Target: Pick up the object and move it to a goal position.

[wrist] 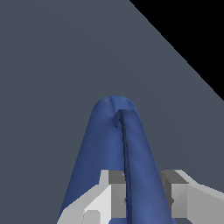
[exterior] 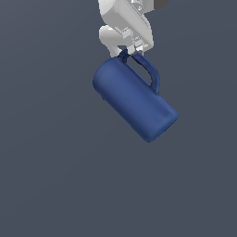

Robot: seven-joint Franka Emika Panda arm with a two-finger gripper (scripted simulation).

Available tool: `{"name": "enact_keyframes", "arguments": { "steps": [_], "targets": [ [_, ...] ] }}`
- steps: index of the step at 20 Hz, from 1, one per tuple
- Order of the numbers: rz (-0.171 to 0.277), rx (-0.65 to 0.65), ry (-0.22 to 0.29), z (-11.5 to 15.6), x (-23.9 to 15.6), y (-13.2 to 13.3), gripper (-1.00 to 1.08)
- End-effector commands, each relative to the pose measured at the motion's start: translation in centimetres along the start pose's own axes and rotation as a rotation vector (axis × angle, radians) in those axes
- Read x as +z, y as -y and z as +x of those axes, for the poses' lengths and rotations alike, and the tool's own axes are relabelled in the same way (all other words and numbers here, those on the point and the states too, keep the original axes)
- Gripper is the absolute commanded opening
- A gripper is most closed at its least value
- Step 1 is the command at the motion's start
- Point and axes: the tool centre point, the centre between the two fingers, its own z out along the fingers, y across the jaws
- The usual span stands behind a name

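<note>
- My gripper (exterior: 131,52) is clamped on the handle (exterior: 149,69) of the dark blue mug (exterior: 134,102), which hangs tilted.
- A plain grey surface (exterior: 51,176) fills the background.

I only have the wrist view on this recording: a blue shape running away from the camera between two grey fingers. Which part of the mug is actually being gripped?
Observer: The hand is shut on the loop handle, near its upper end, not on the body.
Operator: Is the mug upright?
Observer: No. The mug hangs tilted, one end down toward the exterior view's right.
Operator: Is it resting on anything?
Observer: Nothing visibly supports it from below; only the hand touches it.
</note>
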Motion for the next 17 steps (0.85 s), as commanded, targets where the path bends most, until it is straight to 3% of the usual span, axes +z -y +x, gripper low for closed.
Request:
{"name": "enact_keyframes", "arguments": {
  "steps": [1,9,17],
  "targets": [
    [-0.019,0.016,-0.029,0.0,-0.9,0.0,-1.00],
    [-0.049,0.048,-0.086,-0.1,-2.5,0.2,-1.00],
    [-0.059,0.058,-0.106,-0.1,-3.0,0.3,-1.00]
  ]
}}
